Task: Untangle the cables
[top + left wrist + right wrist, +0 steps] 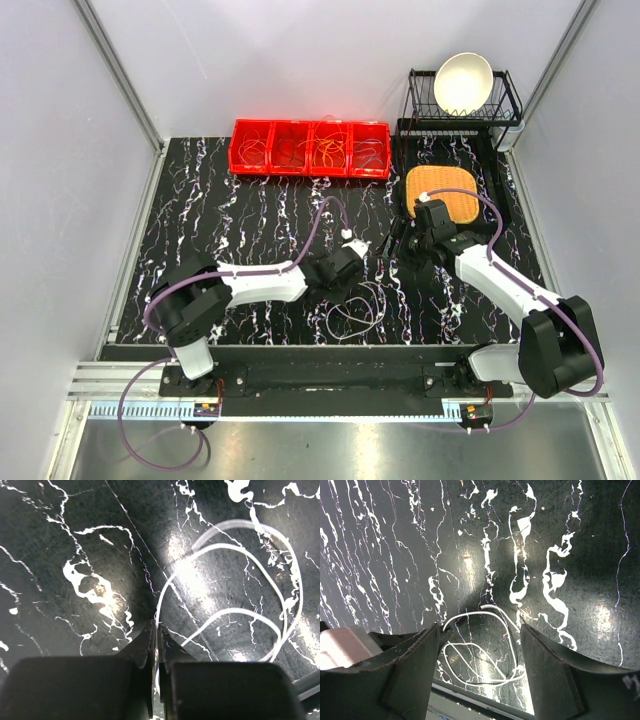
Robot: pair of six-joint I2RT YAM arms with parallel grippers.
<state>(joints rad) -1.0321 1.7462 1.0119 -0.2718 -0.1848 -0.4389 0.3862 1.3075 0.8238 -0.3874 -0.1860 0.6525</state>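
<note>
On the left wrist camera I see the left gripper [156, 630] clenched. Its two fingers are pressed together on a thin white cable [215, 546], which leaves the fingertips toward 1 o'clock and curls in loops on the black marble table [50, 630]. In the top view the loose pale cables [355, 312] lie at about 5 o'clock from this gripper, near the front edge. The right gripper [480, 630] hangs released, jaws wide apart, over a small curl of white wire [496, 611], and more cables rest in the red bins [310, 148] at 12 o'clock.
</note>
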